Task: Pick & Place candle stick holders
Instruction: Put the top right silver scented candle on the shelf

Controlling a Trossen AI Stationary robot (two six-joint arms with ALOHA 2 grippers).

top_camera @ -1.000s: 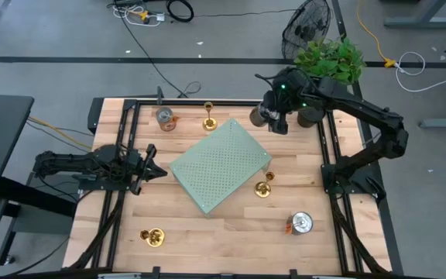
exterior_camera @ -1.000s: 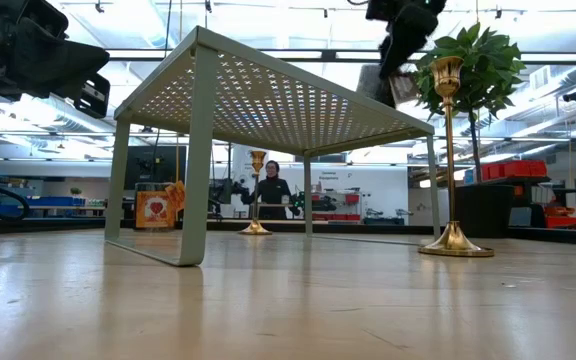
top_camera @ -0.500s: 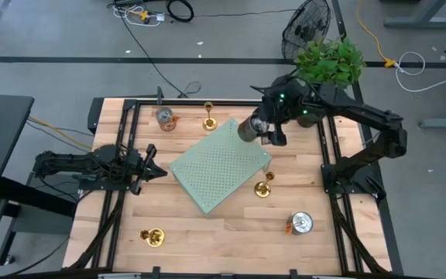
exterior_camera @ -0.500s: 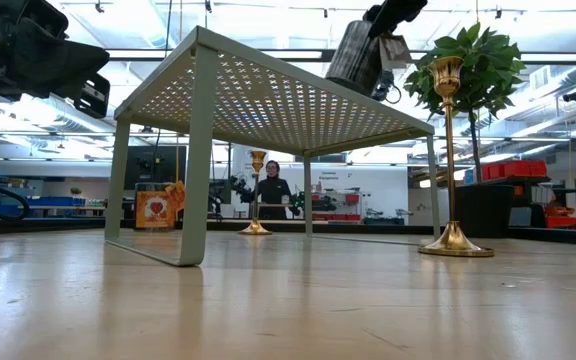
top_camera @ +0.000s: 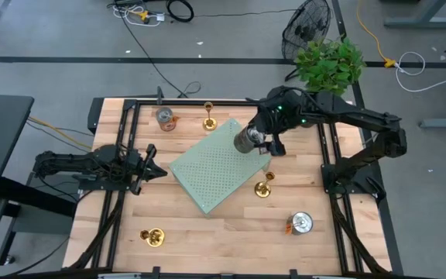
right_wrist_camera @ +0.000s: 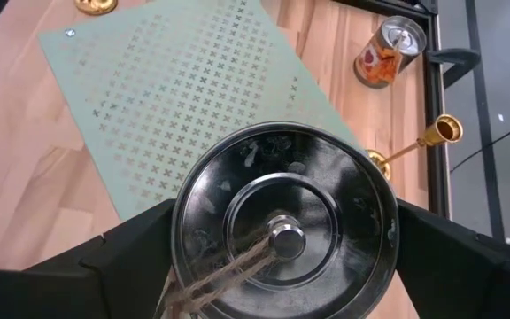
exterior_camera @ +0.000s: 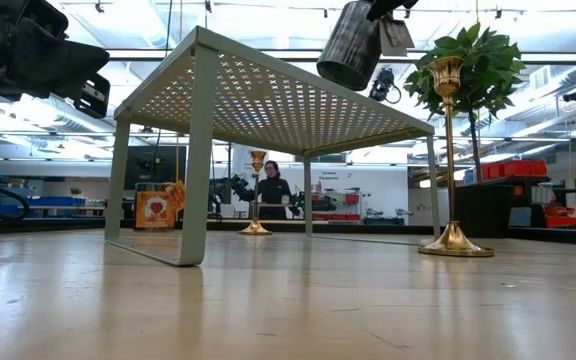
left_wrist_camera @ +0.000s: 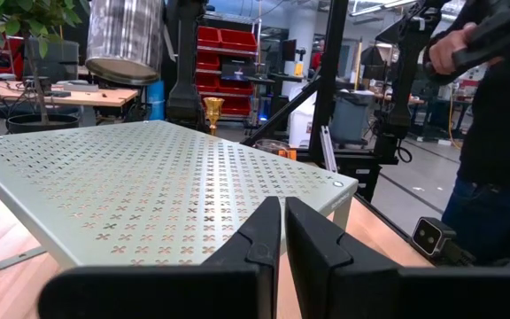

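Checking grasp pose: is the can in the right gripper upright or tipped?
Tipped. In the low view the can hangs slanted above the shelf, held by the right gripper.

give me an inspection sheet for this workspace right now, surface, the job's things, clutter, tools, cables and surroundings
Surface: wooden table, with a green perforated shelf standing mid-table.
Job's things: three brass candle holders, one at the far edge, one beside the shelf, one at the near left; none held.
Clutter: two tin cans on the table, far left and near right.
Tools: right tool holds a third can above the shelf; left tool shut, empty, at the table's left.
Cables: loose cables on the floor beyond the table.
Surroundings: potted plant, fan, person in the background.
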